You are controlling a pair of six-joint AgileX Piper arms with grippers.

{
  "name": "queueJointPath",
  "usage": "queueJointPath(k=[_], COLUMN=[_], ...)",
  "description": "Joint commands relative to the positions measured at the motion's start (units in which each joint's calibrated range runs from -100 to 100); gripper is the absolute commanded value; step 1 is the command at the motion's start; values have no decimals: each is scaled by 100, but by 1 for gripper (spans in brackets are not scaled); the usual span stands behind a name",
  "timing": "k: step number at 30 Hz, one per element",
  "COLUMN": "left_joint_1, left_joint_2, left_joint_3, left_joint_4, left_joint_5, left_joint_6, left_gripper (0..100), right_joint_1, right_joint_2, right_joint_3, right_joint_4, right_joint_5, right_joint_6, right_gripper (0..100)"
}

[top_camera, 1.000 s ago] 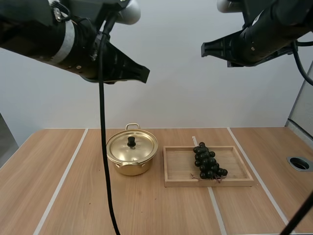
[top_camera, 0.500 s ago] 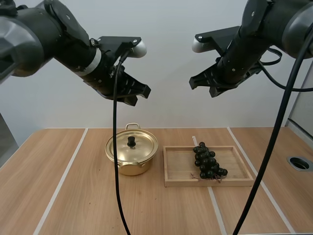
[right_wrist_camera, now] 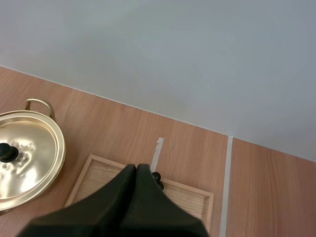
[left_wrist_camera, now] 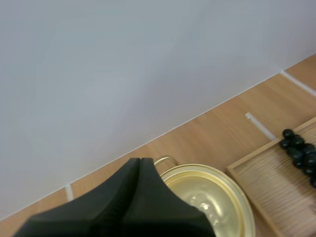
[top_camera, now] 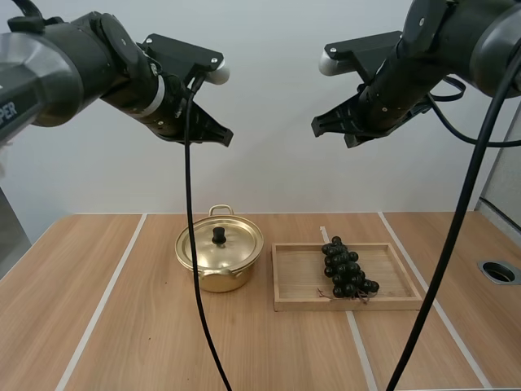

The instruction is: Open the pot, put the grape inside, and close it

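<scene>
In the high view our left gripper (top_camera: 224,138) hangs above the lidded pot (top_camera: 220,259), our right gripper (top_camera: 321,128) above the grapes (top_camera: 346,269) on the tray (top_camera: 285,303). In the left wrist view our 2 fingers (left_wrist_camera: 113,207) lie pressed together, the pot below their tips. In the right wrist view they are likewise pressed together, but with the tray below their tips; we judge the left arm nearer the lid (right_wrist_camera: 29,148).

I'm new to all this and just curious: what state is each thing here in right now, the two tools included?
pot: closed, upright.
lid: seated on the pot.
wooden tray: flat, beside the pot.
grapes: lying in the wooden tray.
left tool: shut, empty, raised in the air.
right tool: shut, empty, raised in the air.
</scene>
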Motion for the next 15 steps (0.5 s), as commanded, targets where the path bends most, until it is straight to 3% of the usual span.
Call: queueJointPath(k=[1,5,6,8,10,11,12,15], left_joint_1=[3,-4,-4,-4,-4,-4,-4,-4], left_joint_2=[5,5,5,5,5,5,5,17], left_joint_3=[-20,-20,-20,-20,-20,-20,-20,-20], left_joint_4=[227,220,220,220,220,220,220,220], left_joint_5=[-219,28,128,284,333,317,317,582], left_joint_6=[67,323,427,532,579,579,579,635], left_gripper=[0,1,7,27,63,88,100,100], right_joint_1=[11,11,11,11,11,11,11,11], right_joint_2=[-48,-48,-48,-48,-48,-48,-48,-48], right_joint_3=[-89,-89,-89,-89,-89,-89,-89,-89], right_joint_4=[22,22,4,-9,-33,-33,-45,-73], right_joint_5=[-120,-120,-120,-101,-80,-62,26,230], right_joint_6=[-35,-35,-45,-67,-112,-210,-260,-296], right_gripper=[0,0,10,47,97,100,100,100])
